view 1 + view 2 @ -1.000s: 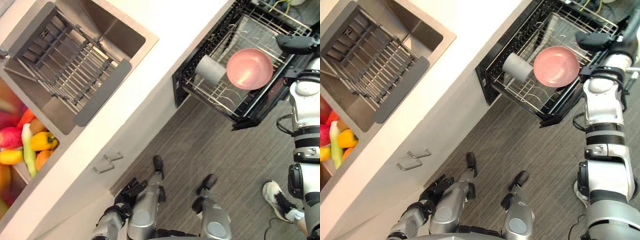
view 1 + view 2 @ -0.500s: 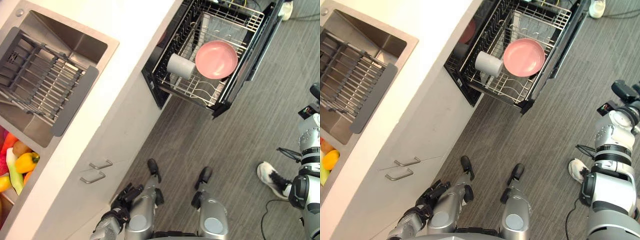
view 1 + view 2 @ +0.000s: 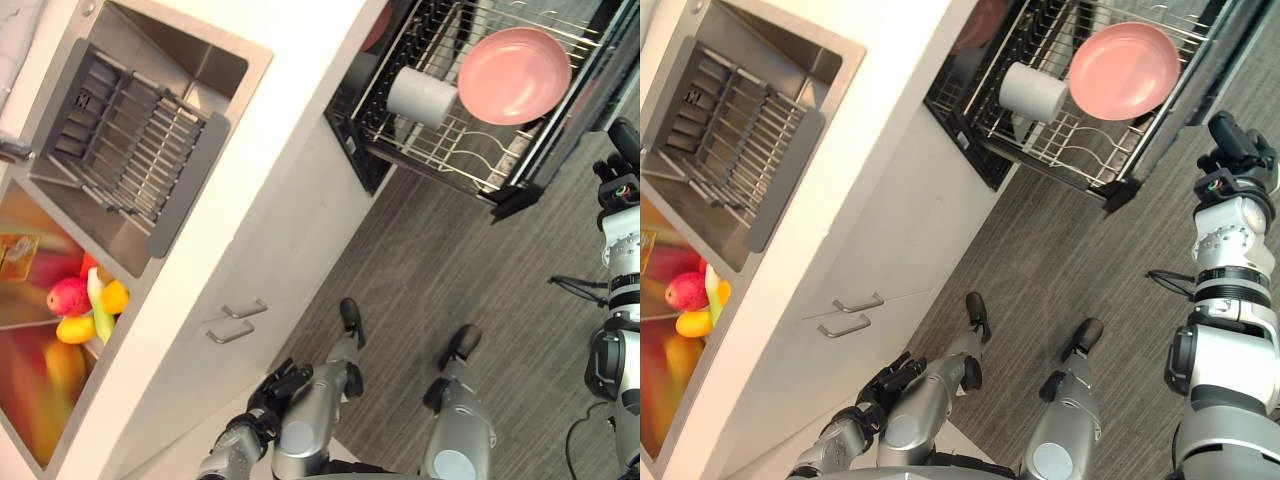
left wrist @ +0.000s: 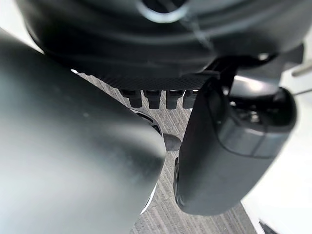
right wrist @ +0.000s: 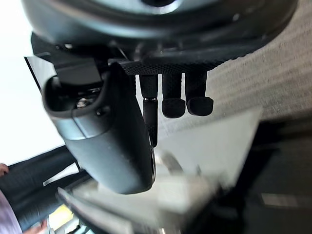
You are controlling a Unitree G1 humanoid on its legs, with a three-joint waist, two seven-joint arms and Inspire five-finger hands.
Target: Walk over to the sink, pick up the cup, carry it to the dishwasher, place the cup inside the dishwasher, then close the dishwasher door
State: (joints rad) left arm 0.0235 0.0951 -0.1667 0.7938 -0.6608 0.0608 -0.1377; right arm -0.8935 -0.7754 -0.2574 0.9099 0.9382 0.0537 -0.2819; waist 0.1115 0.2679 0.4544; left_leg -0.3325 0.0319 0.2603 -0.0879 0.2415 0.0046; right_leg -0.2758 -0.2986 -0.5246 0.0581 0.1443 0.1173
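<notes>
In the pulled-out dishwasher rack [image 3: 452,160], a pink plate [image 3: 514,75] sits just beside the white cup [image 3: 422,95], which lies on its side. The right hand [image 3: 1238,148], near the rack, is closed, and the left hand [image 3: 278,386], down by the cabinet, is open, both holding nothing.

The head pair looks steeply down from well above the counter [image 3: 300,110], taking in the sink [image 3: 205,70], the dishwasher rack [image 3: 470,160] and the floor [image 3: 450,270]. Both eyes share all of this, the right one set slightly aside. Each wrist camera sits hard against its own hand: the left hand [image 4: 234,146] with floor beyond, the right hand [image 5: 107,141] facing a blurred pale surface [image 5: 214,141].
</notes>
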